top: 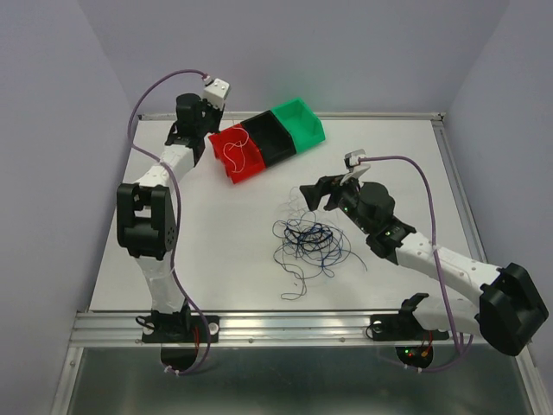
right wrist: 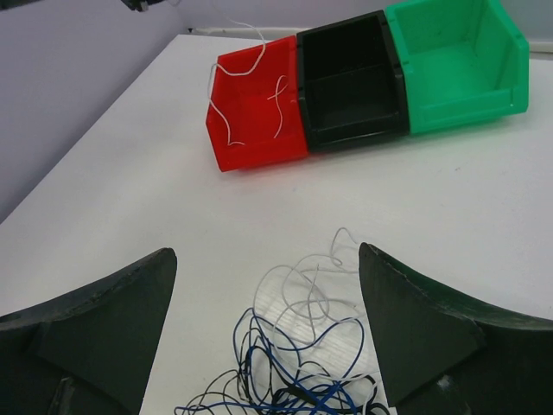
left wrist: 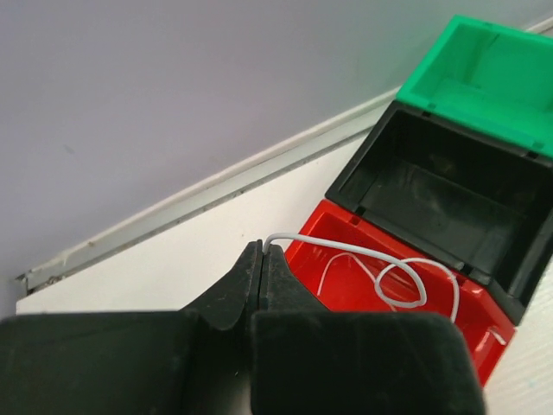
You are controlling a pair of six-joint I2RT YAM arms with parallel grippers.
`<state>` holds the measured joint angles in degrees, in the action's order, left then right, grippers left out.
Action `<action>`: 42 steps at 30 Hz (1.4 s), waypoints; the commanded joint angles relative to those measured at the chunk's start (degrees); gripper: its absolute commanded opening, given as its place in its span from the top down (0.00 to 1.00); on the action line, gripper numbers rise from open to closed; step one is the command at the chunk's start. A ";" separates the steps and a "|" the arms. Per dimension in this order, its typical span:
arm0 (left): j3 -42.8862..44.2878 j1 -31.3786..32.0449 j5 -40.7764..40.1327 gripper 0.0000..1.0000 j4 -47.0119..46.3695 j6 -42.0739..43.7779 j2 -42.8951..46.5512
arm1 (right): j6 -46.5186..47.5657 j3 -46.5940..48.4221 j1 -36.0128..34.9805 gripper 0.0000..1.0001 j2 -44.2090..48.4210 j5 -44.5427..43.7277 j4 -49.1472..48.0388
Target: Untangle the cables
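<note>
Here, clamped left fingers (left wrist: 244,278) on a white cable (left wrist: 363,252) trailing into the red bin (right wrist: 255,112), far left; hovered right fingers (right wrist: 112,311) apart above the tangle (top: 309,242) on the bench (top: 225,251). Probably best lowered before release.

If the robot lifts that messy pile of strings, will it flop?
Probably floppy: the white cable pinched by the left gripper droops in loops into the red bin. The tangle looks light, and its crossed strands would likely drag along together.
</note>
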<state>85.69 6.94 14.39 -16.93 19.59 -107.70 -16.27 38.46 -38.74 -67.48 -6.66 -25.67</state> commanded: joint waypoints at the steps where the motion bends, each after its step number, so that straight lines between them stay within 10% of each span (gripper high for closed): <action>1: -1.14 1.85 -10.42 1.00 -0.66 5.87 -1.10 | 0.10 -1.28 -0.37 0.09 2.18 0.33 -1.93; 29: 22.23 7.65 -22.04 1.00 32.22 9.24 -21.06 | -0.16 -1.46 -0.37 0.09 2.00 0.50 -1.66; 36: 23.11 7.56 -18.62 0.57 30.99 7.65 -15.62 | -0.16 -1.37 -0.37 0.09 1.57 0.59 -1.66; 42: 29.36 7.91 -22.03 0.47 38.45 8.70 -15.96 | -0.16 -1.28 -0.37 0.09 1.92 0.59 -1.66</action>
<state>109.84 14.92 -5.72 18.15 28.01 -129.03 -16.32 38.41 -38.74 -66.35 -6.39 -25.69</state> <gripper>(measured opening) 0.509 0.907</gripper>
